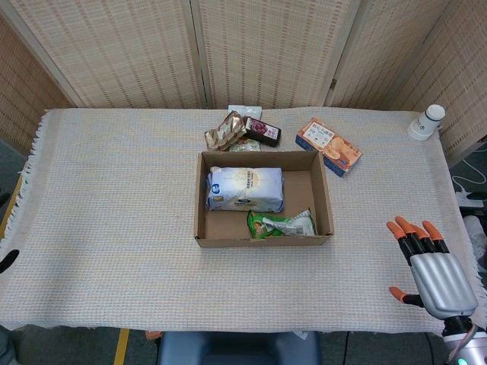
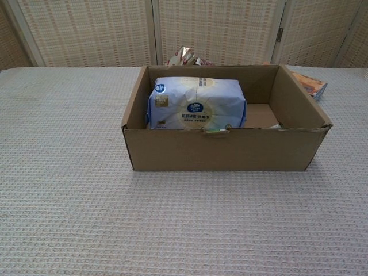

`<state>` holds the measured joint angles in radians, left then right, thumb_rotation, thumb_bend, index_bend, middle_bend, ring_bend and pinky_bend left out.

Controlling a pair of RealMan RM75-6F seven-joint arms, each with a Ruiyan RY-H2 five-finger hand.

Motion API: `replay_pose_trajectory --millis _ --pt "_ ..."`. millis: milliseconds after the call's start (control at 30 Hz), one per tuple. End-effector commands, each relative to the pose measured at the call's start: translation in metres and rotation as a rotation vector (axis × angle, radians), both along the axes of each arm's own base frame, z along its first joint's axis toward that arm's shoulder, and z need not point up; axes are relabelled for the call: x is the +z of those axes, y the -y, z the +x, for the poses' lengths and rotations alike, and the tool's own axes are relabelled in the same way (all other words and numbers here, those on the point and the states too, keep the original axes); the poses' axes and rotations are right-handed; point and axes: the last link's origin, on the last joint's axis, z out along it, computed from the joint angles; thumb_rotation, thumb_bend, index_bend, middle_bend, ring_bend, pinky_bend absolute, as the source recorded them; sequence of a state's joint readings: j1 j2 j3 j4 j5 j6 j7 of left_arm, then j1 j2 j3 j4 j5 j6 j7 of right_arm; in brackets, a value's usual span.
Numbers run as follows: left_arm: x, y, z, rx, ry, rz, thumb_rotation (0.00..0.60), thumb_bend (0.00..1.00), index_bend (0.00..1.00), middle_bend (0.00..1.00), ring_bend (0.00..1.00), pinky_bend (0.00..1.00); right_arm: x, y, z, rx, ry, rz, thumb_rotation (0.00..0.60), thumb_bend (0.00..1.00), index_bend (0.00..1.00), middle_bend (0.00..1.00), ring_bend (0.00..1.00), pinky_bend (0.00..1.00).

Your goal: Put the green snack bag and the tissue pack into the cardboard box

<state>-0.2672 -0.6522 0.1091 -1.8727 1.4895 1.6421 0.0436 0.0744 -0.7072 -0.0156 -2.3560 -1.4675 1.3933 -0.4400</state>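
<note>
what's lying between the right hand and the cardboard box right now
Nothing: in the head view only bare woven tablecloth separates the right hand, open at the table's near right corner, from the cardboard box. The chest view does not show that hand.
</note>
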Motion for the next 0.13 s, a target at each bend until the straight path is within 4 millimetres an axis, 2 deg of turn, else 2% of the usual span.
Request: replay_pose_trajectory --millis 33,133 --pt "-0.0003 0.0043 -0.002 0.005 -0.013 0.0 0.6 0.22 0.0 0.05 0.0 0.16 -0.0001 -0.0007 0.0007 0.005 0.001 -0.001 0.6 0.0 0.05 0.01 0.0 0.0" --pt "-0.0023 0.0049 -0.0013 0.001 -0.007 -0.005 0.6 0.22 0.0 0.05 0.0 0.16 0.0005 -0.001 0.001 0.007 0.002 -0.004 0.6 0.0 0.05 0.01 0.0 0.0"
